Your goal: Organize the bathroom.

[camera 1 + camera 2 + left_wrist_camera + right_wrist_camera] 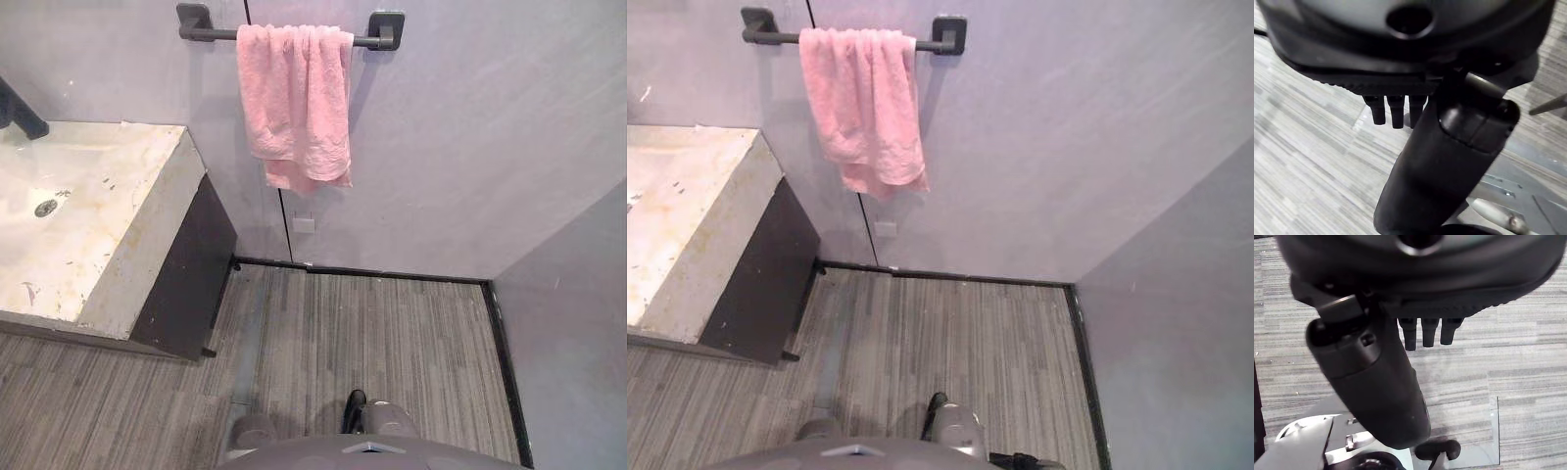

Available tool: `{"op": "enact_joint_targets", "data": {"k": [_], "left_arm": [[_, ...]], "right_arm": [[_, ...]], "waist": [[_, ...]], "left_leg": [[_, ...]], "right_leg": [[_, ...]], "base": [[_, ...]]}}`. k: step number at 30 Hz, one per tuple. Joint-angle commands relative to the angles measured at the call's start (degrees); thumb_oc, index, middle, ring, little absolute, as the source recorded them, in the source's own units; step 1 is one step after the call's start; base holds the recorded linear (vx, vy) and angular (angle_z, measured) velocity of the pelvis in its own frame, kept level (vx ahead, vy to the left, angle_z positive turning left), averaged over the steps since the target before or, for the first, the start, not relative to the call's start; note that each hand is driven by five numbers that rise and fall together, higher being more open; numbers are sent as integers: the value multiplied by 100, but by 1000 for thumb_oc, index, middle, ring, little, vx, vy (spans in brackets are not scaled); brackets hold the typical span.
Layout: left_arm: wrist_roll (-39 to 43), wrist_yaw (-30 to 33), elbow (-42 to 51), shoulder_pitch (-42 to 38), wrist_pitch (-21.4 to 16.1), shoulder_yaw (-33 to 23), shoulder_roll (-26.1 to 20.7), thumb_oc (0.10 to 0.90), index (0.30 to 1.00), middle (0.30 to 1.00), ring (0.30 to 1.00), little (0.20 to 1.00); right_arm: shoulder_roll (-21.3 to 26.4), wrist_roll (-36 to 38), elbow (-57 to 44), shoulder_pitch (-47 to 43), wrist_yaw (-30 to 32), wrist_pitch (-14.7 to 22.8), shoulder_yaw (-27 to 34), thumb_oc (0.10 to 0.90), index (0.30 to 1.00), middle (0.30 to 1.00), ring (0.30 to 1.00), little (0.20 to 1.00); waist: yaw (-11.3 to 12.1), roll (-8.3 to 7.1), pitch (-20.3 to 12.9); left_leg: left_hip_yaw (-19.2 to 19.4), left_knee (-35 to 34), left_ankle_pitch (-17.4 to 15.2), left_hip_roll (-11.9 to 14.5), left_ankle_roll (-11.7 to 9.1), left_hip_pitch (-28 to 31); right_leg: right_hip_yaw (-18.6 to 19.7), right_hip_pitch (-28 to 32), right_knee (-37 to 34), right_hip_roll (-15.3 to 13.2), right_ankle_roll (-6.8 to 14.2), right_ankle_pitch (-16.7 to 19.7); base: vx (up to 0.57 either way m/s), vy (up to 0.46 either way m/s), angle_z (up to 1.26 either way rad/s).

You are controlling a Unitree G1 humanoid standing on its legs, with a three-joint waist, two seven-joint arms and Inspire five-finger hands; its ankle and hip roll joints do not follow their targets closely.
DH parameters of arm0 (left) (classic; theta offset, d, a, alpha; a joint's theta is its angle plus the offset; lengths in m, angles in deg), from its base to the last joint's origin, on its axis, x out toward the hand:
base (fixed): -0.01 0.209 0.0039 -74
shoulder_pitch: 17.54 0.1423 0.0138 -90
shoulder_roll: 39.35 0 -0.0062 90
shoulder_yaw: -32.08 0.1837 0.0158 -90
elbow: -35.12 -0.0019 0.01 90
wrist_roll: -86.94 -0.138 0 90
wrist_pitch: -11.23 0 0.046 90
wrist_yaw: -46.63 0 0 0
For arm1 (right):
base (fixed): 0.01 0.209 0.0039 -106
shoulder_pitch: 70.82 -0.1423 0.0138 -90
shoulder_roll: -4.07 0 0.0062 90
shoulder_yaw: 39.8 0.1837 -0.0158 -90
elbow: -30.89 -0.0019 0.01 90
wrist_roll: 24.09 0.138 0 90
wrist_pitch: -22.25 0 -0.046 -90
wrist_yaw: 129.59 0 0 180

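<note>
Both hands, left hand [1415, 147] and right hand [1400, 377], hang open and empty; a careless tug could drag the pink towel [294, 98] off its rail [377, 40].

Pink towel [297, 103] draped on dark wall bar [290, 33].
Stained sink counter [137, 211] lower left of towel, drain [45, 208] visible.

Your left hand [1415, 98] hangs low above the floor, palm empty, its fingers [1396, 111] straight and relaxed with the thumb [1449, 161] standing apart. Your right hand [1400, 318] hangs the same way: fingers [1429, 333] loose, thumb [1371, 382] out, holding nothing.
</note>
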Motion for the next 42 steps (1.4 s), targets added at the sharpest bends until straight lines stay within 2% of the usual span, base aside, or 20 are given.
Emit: {"op": "enact_joint_targets", "data": {"k": [1, 4, 6, 10, 12, 16, 17, 18, 21, 22, 24, 25, 27, 29, 33, 37, 38, 40, 41, 42], "left_arm": [[-297, 87, 344, -171, -349, 151, -268, 800, 900, 900, 900, 900], [-525, 153, 431, -175, -465, 117, -407, 800, 900, 900, 900, 900], [-679, 188, 449, -191, -492, 115, -474, 800, 900, 900, 900, 900], [-855, 203, 418, -161, -535, 82, -582, 800, 900, 900, 900, 900], [-965, 372, 367, -98, -499, -24, -703, 800, 900, 900, 900, 900], [-629, 581, 365, -128, -502, -113, -761, 800, 900, 900, 900, 900], [-561, 572, 374, -153, -509, -145, -803, 800, 900, 900, 900, 900], [-556, 539, 398, -163, -609, -218, -820, 800, 900, 900, 900, 900], [-457, 498, 501, -151, -743, -192, -856, 800, 900, 900, 900, 900], [-270, 410, 686, -183, -773, -111, -923, 800, 900, 900, 900, 900], [-241, 398, 790, -211, -770, -73, -953, 800, 900, 900, 900, 900], [-120, 359, 928, -263, -780, -32, -1023, 800, 900, 900, 900, 900], [19, 321, 1164, -291, -728, -54, -1147, 800, 900, 900, 900, 900], [-89, 460, 1259, -175, -718, -68, -1154, 800, 900, 900, 900, 900], [49, 433, 1387, -103, -703, -106, -1113, 800, 900, 900, 900, 900], [236, 352, 1678, -101, -873, -334, -1162, 800, 900, 900, 900, 900], [307, 376, 1801, -97, -905, -389, -1207, 800, 900, 900, 900, 900], [453, 588, 2614, 120, -1106, -726, -1500, 800, 900, 900, 900, 900], [468, 599, 2732, 161, -1069, -768, -1529, 800, 900, 900, 900, 900], [386, 869, 3586, 394, -921, -991, -1727, 800, 900, 900, 900, 900]], "right_arm": [[241, 258, -42, -281, -31, 148, 70, 800, 900, 900, 900, 900], [390, 386, -44, -311, -26, 158, 96, 800, 900, 900, 900, 900], [425, 490, -26, -296, -55, 159, 113, 800, 900, 900, 900, 900], [458, 536, -2, -230, -33, 124, 143, 800, 900, 900, 900, 900], [436, 443, 27, -119, 70, 118, 172, 800, 900, 900, 900, 900], [374, 342, -16, -49, 146, 97, 120, 800, 900, 900, 900, 900], [351, 309, -40, -42, 207, 107, 96, 800, 900, 900, 900, 900], [344, 384, -70, -62, 211, 165, 105, 800, 900, 900, 900, 900], [374, 358, -126, -36, 192, 197, 195, 800, 900, 900, 900, 900], [376, 288, -130, 3, 132, 276, 236, 800, 900, 900, 900, 900], [378, 274, -123, 7, 116, 311, 251, 800, 900, 900, 900, 900], [384, 241, -96, -18, 81, 346, 282, 800, 900, 900, 900, 900], [372, 267, -94, -94, 79, 318, 292, 800, 900, 900, 900, 900], [349, 216, -96, -58, 24, 203, 355, 800, 900, 900, 900, 900], [389, 293, -171, -36, -35, 242, 320, 800, 900, 900, 900, 900], [548, 572, -358, -79, 12, 664, 421, 800, 900, 900, 900, 900], [581, 643, -541, -86, 62, 658, 425, 800, 900, 900, 900, 900], [703, 896, -1821, 26, 363, 901, 442, 800, 900, 900, 900, 900], [715, 955, -2003, 51, 417, 797, 440, 800, 900, 900, 900, 900], [776, 1052, -3181, 190, 783, 555, 476, 800, 900, 900, 900, 900]], "waist": [[-8, 259, 46], [182, 461, 89], [239, 506, 129], [289, 584, 128], [240, 631, 68], [298, 606, 48], [333, 624, 39], [314, 692, 120], [225, 742, 234], [153, 646, 349], [128, 596, 381], [71, 504, 435], [24, 489, 517], [10, 454, 429], [36, 398, 287], [94, 416, 152], [102, 422, 132], [102, 401, 68], [102, 396, 63], [102, 360, 45]], "left_leg": [[391, -1402, -447, -286, 405, 618], [-15, -2775, 45, -434, 268, 245], [-37, -3037, 133, -459, 237, 177], [-103, -3259, 20, -666, 302, 143], [-19, -2983, -398, -996, 486, 201], [-183, -2853, -670, -1307, 698, 224], [-202, -2902, -700, -1380, 783, 272], [-149, -2969, -760, -1477, 998, 423], [-108, -2961, -858, -1483, 1080, 579], [-129, -2875, -964, -1531, 998, 643], [-136, -2847, -1020, -1552, 972, 631], [-144, -2822, -1146, -1586, 933, 631], [-155, -2860, -1274, -1506, 937, 679], [-21, -2892, -1215, -1240, 901, 776], [32, -2831, -1172, -997, 743, 800], [3, -3036, -1062, -847, 624, 900], [0, -3067, -1051, -835, 609, 919], [45, -3157, -1041, -775, 574, 1048], [48, -3163, -1041, -770, 573, 1060], [66, -3187, -1055, -752, 580, 1099]], "right_leg": [[399, -35, -262, -80, 479, 257], [673, 377, -432, 132, 584, 112], [719, 526, -472, 153, 602, 54], [808, 658, -485, 157, 609, -27], [856, 611, -305, 74, 626, -125], [896, 565, -101, -165, 767, -162], [829, 455, 140, -305, 839, -205], [941, -198, 1545, -551, 1001, 37], [1055, -790, 2029, -573, 993, 427], [1026, -812, 1063, -654, 1080, 707], [1061, -812, 653, -690, 1137, 797], [1142, -860, -179, -753, 1253, 1092], [1332, -1058, -315, -772, 1289, 1378], [1290, -856, -361, -747, 1404, 1225], [1016, -542, -545, -672, 1340, 1067], [862, -339, -685, -636, 1233, 966], [854, -320, -700, -640, 1230, 961], [819, -242, -738, -634, 1218, 941], [817, -235, -739, -632, 1218, 939], [811, -233, -740, -626, 1223, 936]], "base": [[219, 113, 5], [280, 108, 9], [243, 70, -14], [200, 117, -40], [263, 233, -44], [159, 168, -28], [73, 212, -31], [59, 207, -28], [60, 23, -37], [80, -143, -14], [69, -193, -1], [56, -275, 10], [94, -288, 17], [205, -260, 33], [140, -120, 22], [96, -12, 13], [160, 0, 20], [144, -13, 13], [82, -37, 7], [94, -67, 12]]}}
